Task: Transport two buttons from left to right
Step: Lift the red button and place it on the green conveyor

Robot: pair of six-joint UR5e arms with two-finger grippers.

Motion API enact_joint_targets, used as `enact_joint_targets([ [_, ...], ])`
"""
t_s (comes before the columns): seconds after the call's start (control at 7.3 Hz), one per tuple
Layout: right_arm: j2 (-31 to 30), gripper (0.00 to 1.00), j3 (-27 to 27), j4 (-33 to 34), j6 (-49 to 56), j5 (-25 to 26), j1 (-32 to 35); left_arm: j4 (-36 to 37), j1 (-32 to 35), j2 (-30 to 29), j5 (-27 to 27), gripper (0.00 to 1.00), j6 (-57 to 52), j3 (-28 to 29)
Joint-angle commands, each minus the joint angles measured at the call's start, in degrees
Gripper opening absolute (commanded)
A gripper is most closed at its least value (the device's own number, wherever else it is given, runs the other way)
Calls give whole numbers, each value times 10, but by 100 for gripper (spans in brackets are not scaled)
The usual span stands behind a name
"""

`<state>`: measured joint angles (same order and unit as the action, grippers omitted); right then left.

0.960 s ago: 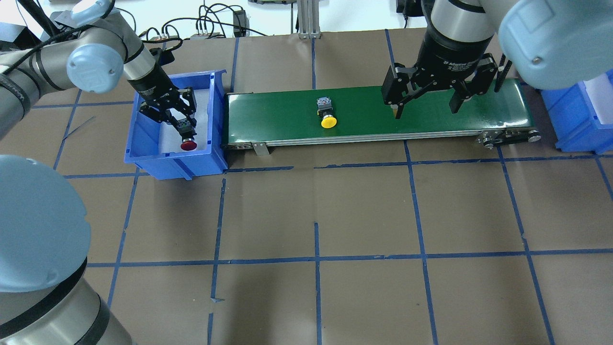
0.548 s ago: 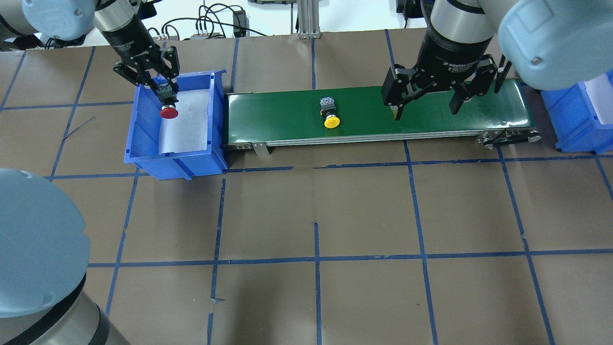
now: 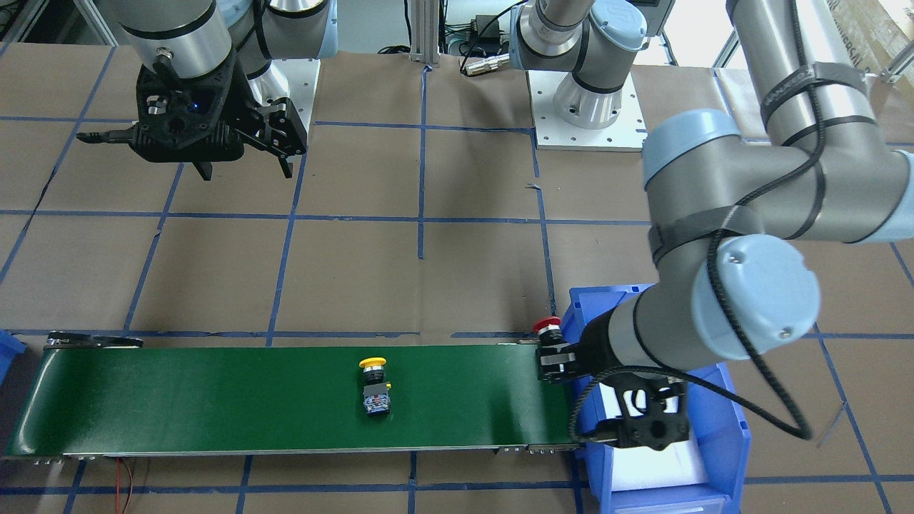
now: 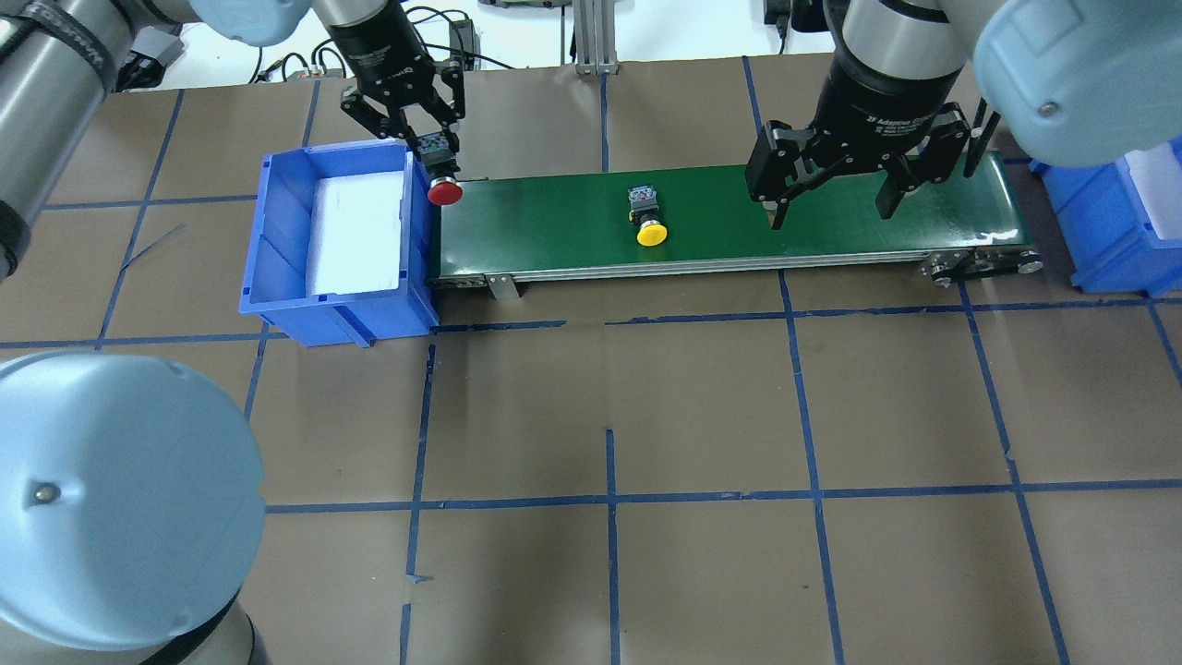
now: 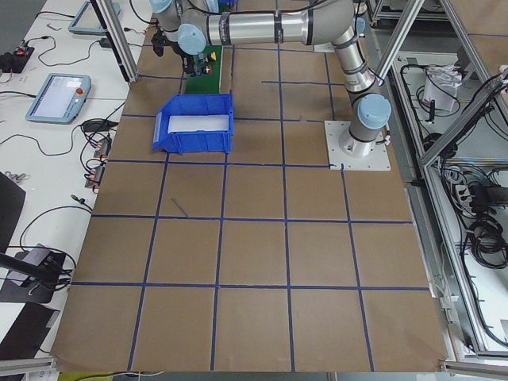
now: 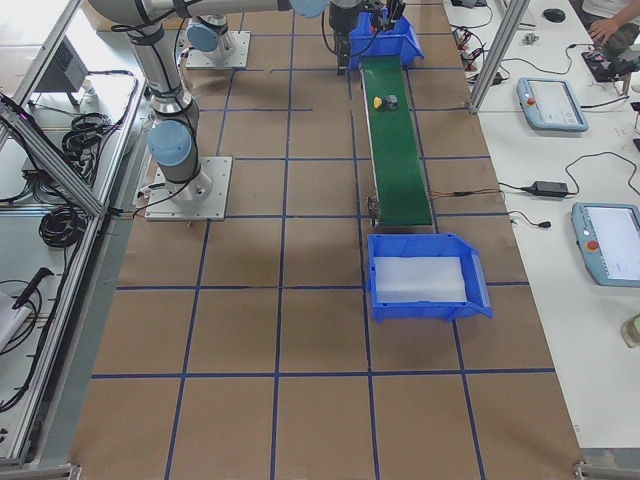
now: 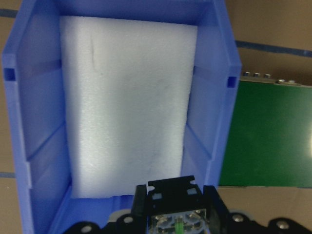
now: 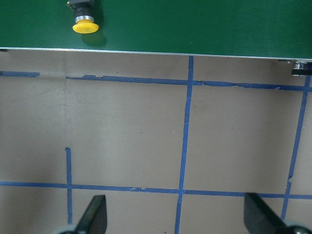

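Note:
My left gripper (image 4: 436, 152) is shut on the red button (image 4: 444, 191) and holds it in the air over the left end of the green conveyor belt (image 4: 554, 222), beside the left blue bin (image 4: 277, 249). In the left wrist view the button's grey base (image 7: 175, 222) sits between the fingers. The yellow button (image 4: 649, 226) lies on its side near the middle of the belt, cap toward the robot. My right gripper (image 4: 831, 212) hangs open over the table on the robot's side of the belt, right of the yellow button (image 8: 85, 24), with nothing in it.
The left bin holds only a white foam pad (image 7: 126, 102). A second blue bin (image 4: 1108, 222) with foam stands just past the belt's right end (image 6: 425, 285). Brown paper with blue tape lines covers the table. Cables lie along the far edge.
My left gripper has lifted the red button out of the left bin and carried it right, over the belt's left end. The yellow button has drifted slightly right on the belt.

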<state>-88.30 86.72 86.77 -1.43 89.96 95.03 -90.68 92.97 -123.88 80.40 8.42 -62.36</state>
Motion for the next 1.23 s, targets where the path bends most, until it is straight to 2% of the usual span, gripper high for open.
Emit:
enact_joint_targets([
  [0.0, 1, 100, 0, 0, 1, 19, -2, 52, 42, -41, 3, 29, 31, -6],
  [0.27, 0, 100, -1, 1, 1, 21, -1, 88, 45, -67, 12, 29, 27, -23],
  [0.41, 0, 100, -1, 1, 1, 21, -1, 90, 44, -62, 42, 30, 13, -27],
  [0.82, 1, 100, -1, 0, 1, 21, 0, 82, 35, -67, 51, 32, -13, -18],
  [1.1, 0, 100, 0, 0, 1, 21, 0, 84, 35, -71, 61, 40, -25, -19],
])
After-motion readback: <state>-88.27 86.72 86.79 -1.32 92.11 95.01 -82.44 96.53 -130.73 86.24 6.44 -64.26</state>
